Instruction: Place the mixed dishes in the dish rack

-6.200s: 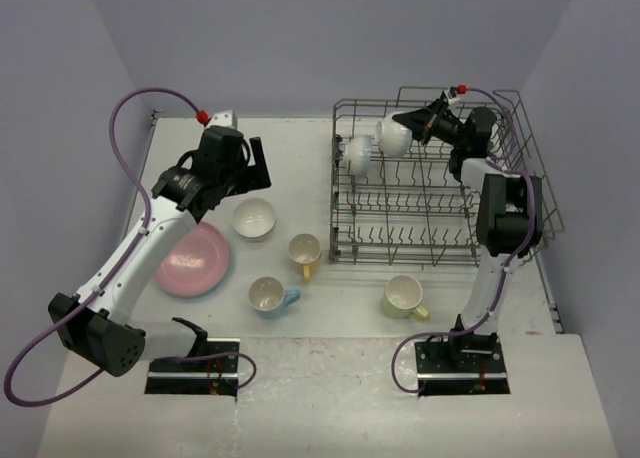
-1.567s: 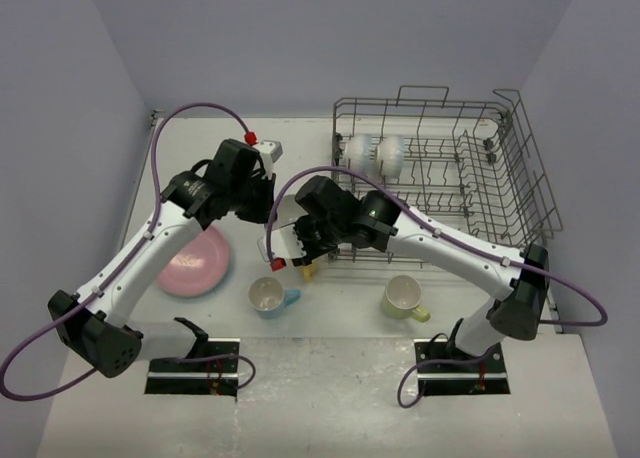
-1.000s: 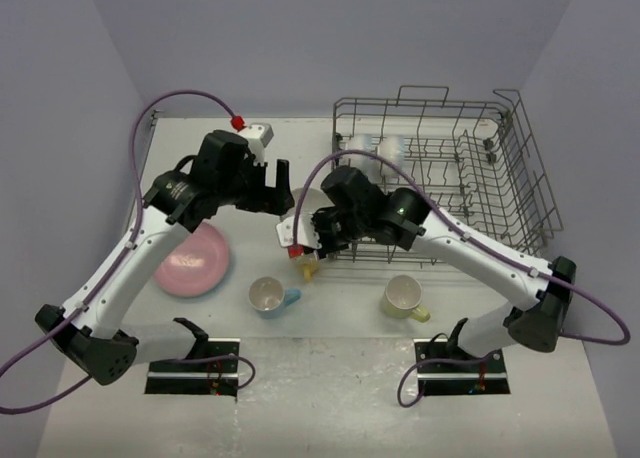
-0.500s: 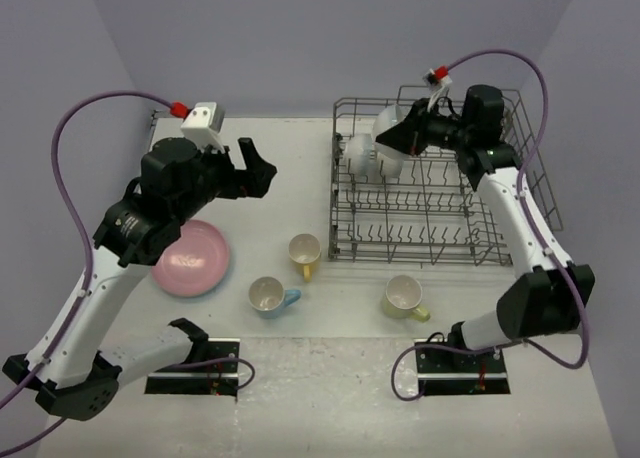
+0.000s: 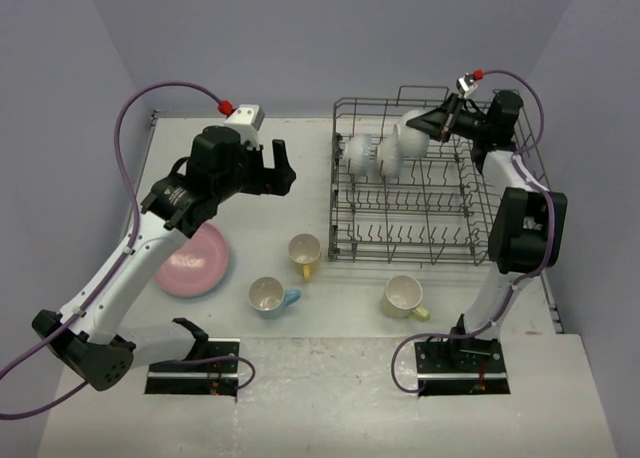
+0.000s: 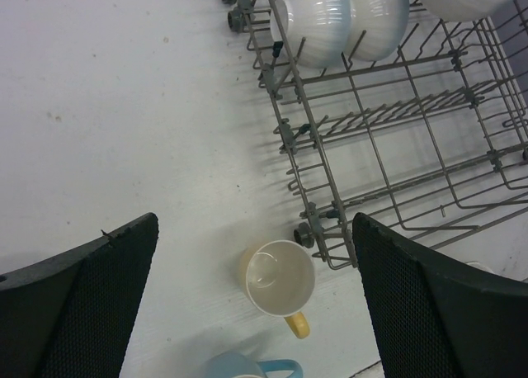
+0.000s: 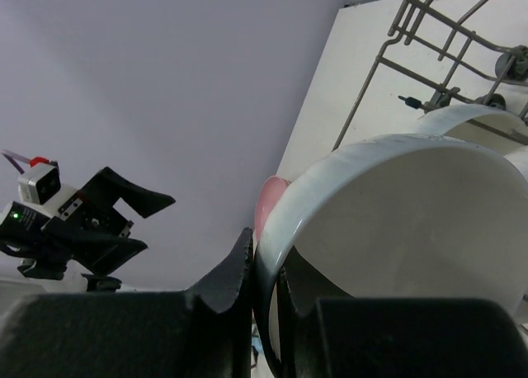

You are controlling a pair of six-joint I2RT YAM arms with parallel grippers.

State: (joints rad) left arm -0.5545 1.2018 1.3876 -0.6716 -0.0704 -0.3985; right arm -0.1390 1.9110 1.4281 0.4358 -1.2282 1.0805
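White bowl (image 5: 413,136) brought from bench (image 5: 300,130) to dish rack (image 5: 440,223), rim clenched in right gripper (image 5: 441,122), racked bowls (image 5: 372,155) just beside; seating probably pending. Left gripper (image 5: 272,168) released.

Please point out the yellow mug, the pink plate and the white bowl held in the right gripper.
yellow mug (image 6: 276,277), left wrist view, on the inside of the cup.
pink plate (image 5: 198,263), top view, on the middle of its face.
white bowl (image 7: 412,221), right wrist view, on its broad white side.
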